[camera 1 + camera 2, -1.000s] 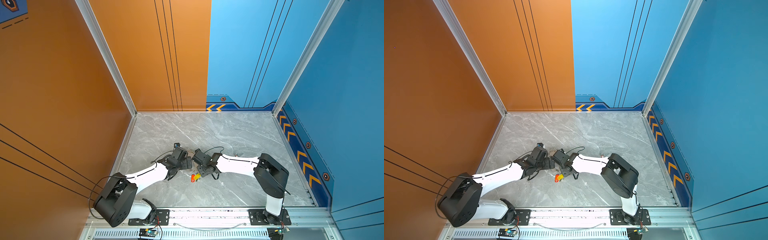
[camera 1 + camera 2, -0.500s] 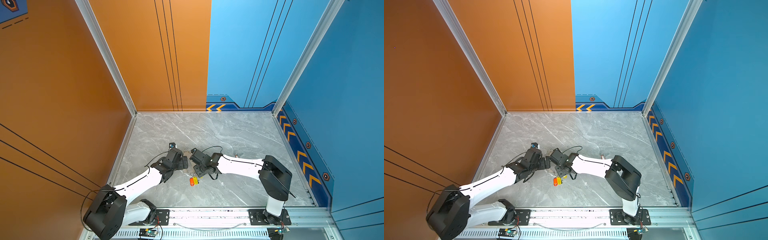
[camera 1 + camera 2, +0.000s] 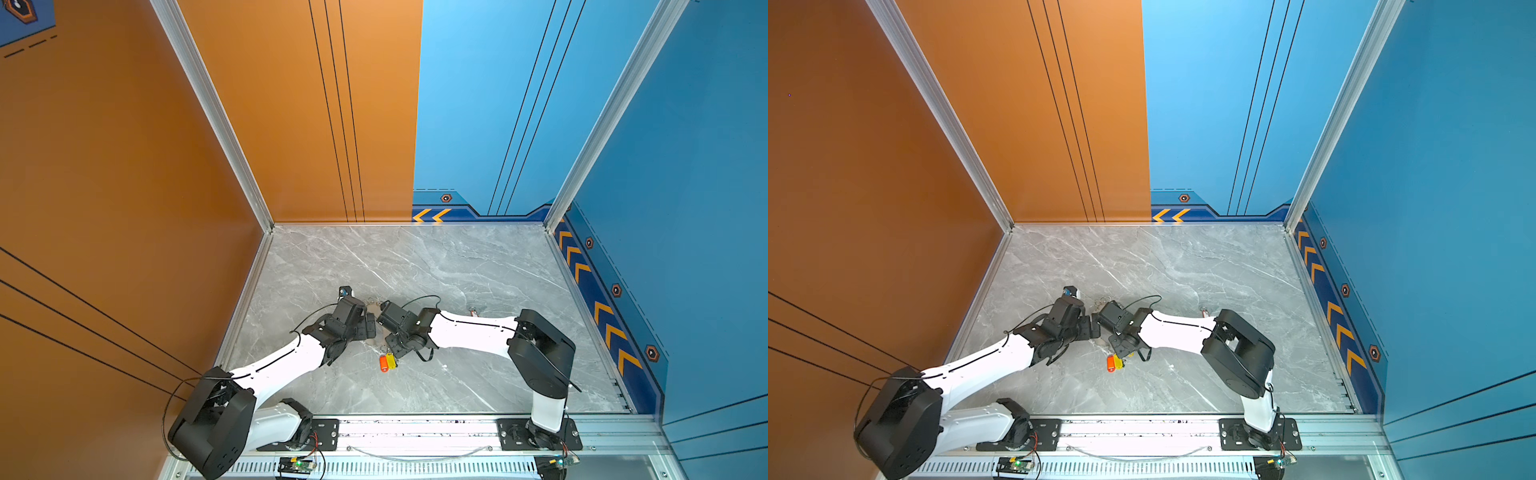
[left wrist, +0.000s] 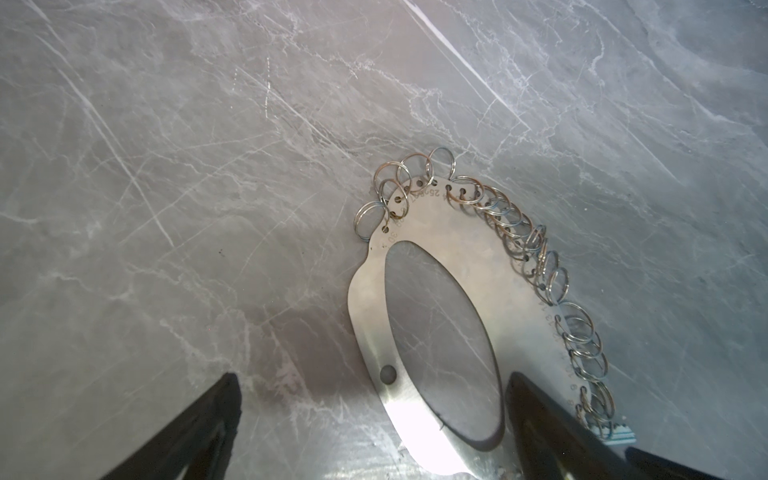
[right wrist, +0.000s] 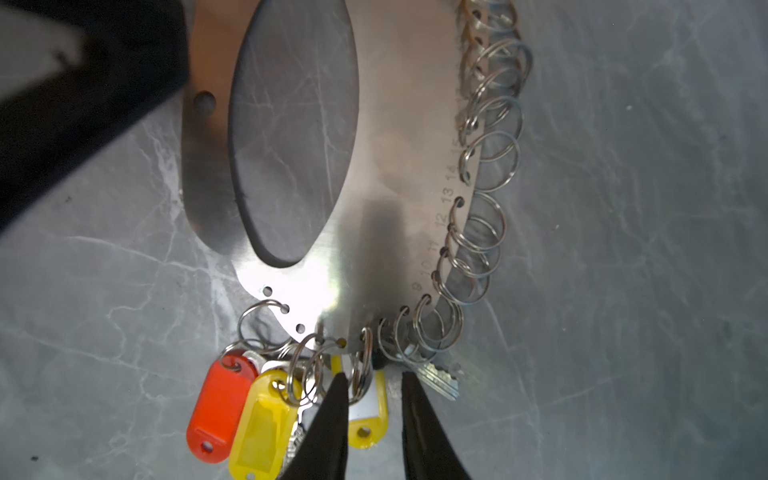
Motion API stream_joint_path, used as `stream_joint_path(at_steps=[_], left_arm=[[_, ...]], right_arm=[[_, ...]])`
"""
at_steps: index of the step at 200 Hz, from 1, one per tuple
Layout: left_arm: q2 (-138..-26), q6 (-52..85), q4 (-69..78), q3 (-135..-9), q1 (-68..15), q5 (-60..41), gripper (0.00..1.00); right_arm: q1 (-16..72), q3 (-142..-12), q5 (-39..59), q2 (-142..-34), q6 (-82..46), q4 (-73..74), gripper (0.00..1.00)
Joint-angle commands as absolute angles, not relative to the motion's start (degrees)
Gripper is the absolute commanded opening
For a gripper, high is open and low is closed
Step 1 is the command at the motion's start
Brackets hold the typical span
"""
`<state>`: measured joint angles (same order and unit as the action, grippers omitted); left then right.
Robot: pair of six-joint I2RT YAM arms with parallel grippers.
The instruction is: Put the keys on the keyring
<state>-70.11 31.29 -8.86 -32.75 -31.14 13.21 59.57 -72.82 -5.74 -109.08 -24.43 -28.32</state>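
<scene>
Three plastic tags [image 5: 259, 419] with keys [image 5: 438, 380] on rings [image 5: 518, 160] of shiny steel plate [image 5: 395, 124]; left gripper [image 4: 372, 376] wide, right gripper [image 5: 374, 376] narrow, grip unclear.

Ahead of your right gripper [image 5: 374, 378] the plate [image 5: 395, 166] lies on the table [image 5: 623, 249]. The keys [image 5: 266, 415] sit at its near rim, one tag [image 5: 368, 409] between the fingers [image 5: 332, 415].

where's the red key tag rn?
In both top views the red tag lies on the marble table near front centre, against a yellow tag, ringed to the end of the metal plate beside the right gripper.
</scene>
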Motion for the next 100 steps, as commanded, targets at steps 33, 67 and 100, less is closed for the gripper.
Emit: stream_joint_path(at_steps=[33, 67, 100], left_arm=[[-70.1, 30.5, -10.3, -32.1, -30.7, 12.9, 0.99], [-68.8, 30.5, -10.3, -32.0, -30.2, 12.9, 0.99], [-65.6, 29.8, -12.7, -31.8, -29.2, 13.4, 0.99]], right_arm=[[59.6, -75.1, -6.6, -109.4, -24.8, -28.7, 0.06], [59.6, -76.1, -10.0, -106.2, -23.7, -28.7, 0.0], [59.5, -76.3, -13.9, -100.5, -22.3, -28.7, 0.0]])
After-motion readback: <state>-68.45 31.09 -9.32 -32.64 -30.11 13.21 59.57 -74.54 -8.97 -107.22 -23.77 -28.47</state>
